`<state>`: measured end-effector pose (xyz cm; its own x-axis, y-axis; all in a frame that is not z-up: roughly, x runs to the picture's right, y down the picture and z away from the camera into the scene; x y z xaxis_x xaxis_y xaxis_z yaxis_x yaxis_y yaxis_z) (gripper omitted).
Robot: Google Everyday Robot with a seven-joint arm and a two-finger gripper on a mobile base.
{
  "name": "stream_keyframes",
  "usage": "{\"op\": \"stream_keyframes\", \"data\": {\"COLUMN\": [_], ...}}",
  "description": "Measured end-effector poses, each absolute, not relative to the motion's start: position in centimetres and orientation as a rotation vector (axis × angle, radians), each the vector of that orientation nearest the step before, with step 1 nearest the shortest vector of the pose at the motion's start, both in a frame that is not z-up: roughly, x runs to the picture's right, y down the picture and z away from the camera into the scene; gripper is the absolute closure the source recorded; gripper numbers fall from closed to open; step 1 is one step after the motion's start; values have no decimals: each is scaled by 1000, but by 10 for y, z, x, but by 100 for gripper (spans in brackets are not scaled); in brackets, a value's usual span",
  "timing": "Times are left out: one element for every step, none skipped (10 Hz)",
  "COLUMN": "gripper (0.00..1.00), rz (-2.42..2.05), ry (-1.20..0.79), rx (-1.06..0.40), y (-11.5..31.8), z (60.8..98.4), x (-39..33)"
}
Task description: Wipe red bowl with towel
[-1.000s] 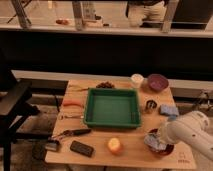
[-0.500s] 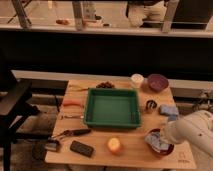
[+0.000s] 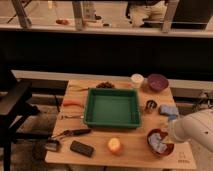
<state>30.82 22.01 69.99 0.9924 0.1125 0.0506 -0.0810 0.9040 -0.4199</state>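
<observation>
The red bowl [image 3: 161, 143] sits on the wooden table [image 3: 130, 152] at the front right corner. A pale blue-grey towel [image 3: 157, 141] lies bunched inside it. My white arm [image 3: 195, 131] reaches in from the right, and the gripper [image 3: 168, 132] is at the bowl's upper right rim, right above the towel. The arm's end hides the gripper's tip, so I cannot tell whether it touches the towel.
A green tray [image 3: 112, 107] fills the table's middle. A purple bowl [image 3: 157, 82] and white cup [image 3: 136, 80] stand at the back right. A metal cup [image 3: 150, 106] and blue cloth [image 3: 169, 110] lie behind the red bowl. An orange [image 3: 115, 145], a black case [image 3: 81, 148] and tools [image 3: 70, 133] lie front left.
My arm has shifted slightly up over the red bowl. The bowl stays in place, but the towel has settled down into it.
</observation>
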Motion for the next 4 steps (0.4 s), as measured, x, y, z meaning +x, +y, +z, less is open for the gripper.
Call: {"op": "stream_keyframes", "data": {"gripper": [20,20,20,20], "rz": [110,115,122,130], "ry": [-77,-77,-78,-81], "rx": [-424,-418,-411,-401], "y": [217,215,212,207], "z": [696,693,690,683], "x": [310,312,314,315]}}
